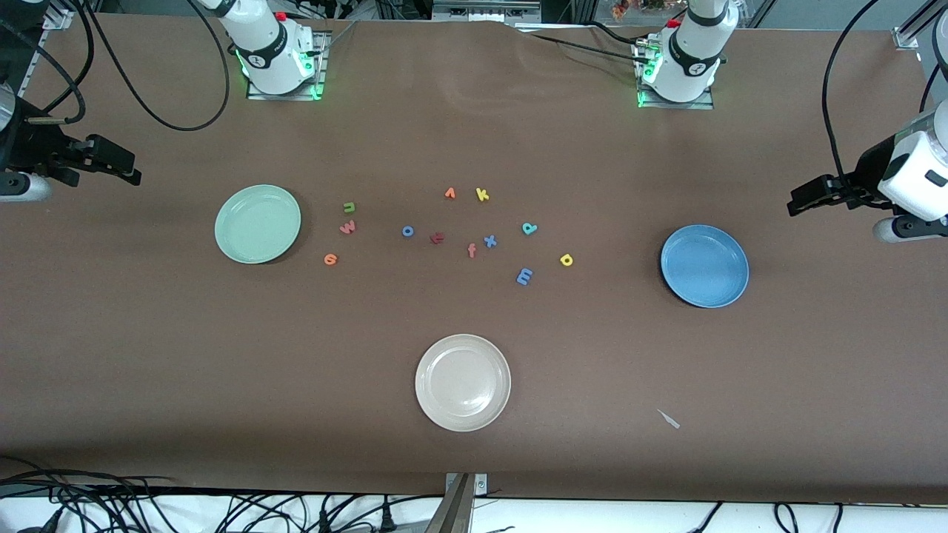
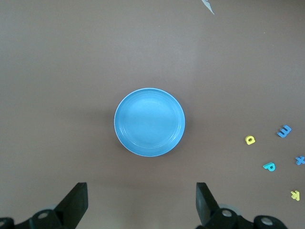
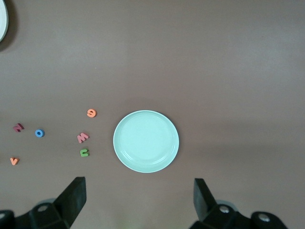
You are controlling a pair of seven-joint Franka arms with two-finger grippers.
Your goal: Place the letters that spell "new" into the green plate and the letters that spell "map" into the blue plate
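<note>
The green plate (image 1: 258, 223) sits flat and bare with the green n (image 1: 349, 207), pink w (image 1: 347, 226) and orange e (image 1: 330, 259) just beside it at its three o'clock, while the blue plate (image 1: 704, 266) sits flat and bare with the teal p (image 1: 529, 229), yellow a (image 1: 566, 260) and blue m (image 1: 524, 277) lying at its nine o'clock.

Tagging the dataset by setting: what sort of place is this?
Likely a robotics lab bench: two arm bases bolted on a brown paper-covered table, loose black cables along its edge, and small coloured foam letters between three round plates as test props.
</note>
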